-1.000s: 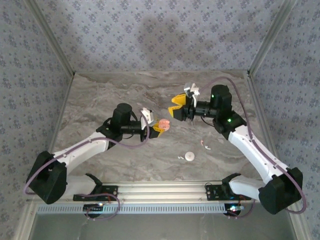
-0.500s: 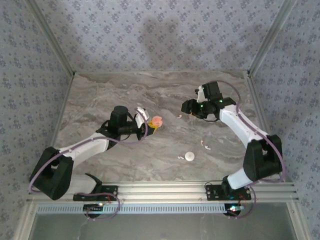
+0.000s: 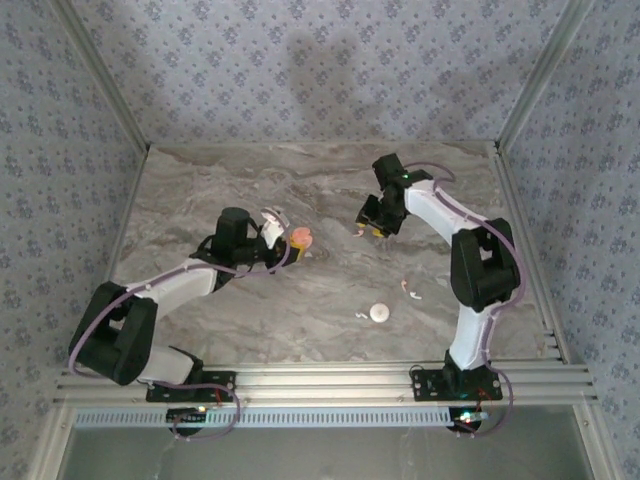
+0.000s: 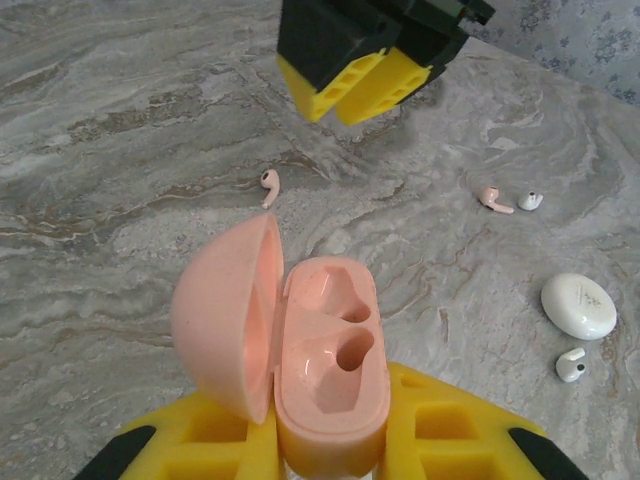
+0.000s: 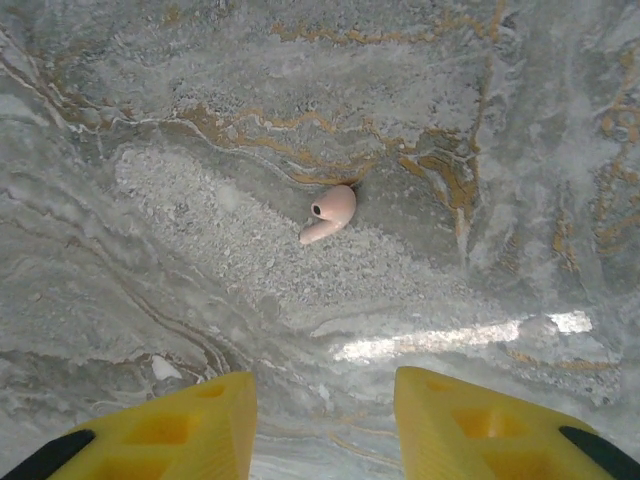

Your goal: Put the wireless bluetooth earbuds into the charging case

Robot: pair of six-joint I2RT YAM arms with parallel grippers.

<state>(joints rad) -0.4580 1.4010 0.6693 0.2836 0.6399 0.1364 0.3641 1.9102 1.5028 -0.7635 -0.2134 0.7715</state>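
My left gripper [image 4: 330, 445] is shut on the base of the pink charging case [image 4: 325, 350]. Its lid [image 4: 228, 315] is swung open to the left and both sockets are empty. In the top view the case [image 3: 301, 237] sits at the table's middle. A pink earbud [image 5: 330, 213] lies on the marble just ahead of my right gripper [image 5: 325, 420], which points down at the table, open, with nothing between its fingers. From the left wrist that gripper [image 4: 365, 85] hangs above the same earbud [image 4: 269, 187].
Toward the near right lie another pink earbud [image 4: 494, 199], a white earbud [image 4: 530, 200], a shut white case [image 4: 578, 305] and a second white earbud [image 4: 570, 365]. The marble table [image 3: 200, 190] is walled at the back and sides.
The right arm swung left and back, tipping its gripper down over the pink earbud while its jaws narrowed. The left gripper drew the pink case a little left and back.
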